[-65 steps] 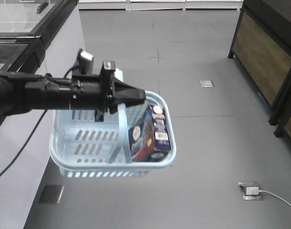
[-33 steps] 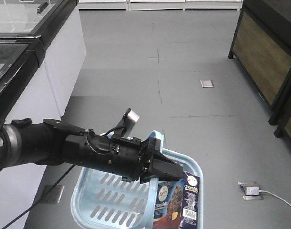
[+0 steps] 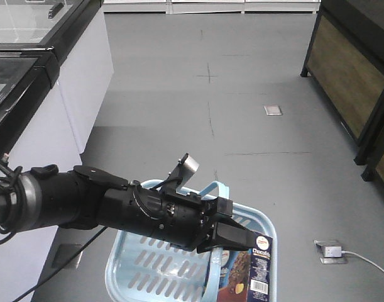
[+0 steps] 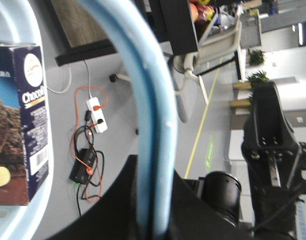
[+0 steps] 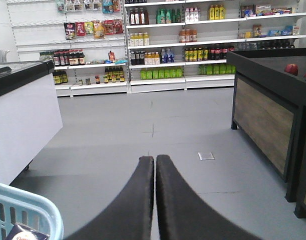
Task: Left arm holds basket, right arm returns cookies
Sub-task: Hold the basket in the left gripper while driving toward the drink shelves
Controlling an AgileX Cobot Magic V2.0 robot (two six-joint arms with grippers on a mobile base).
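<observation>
Lower centre: I had my left hand (image 3: 239, 238) clenched on the basket (image 3: 138, 264) handle, presenting the cookies (image 3: 251, 274); my right hand (image 5: 155, 167) hung closed, empty.

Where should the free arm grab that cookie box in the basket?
Probably the top end of the cookie box, pinched across its thin faces, coming down from above. It stands upright in a corner of the basket, whose walls fence its lower part, with the left gripper on the handle alongside.
</observation>
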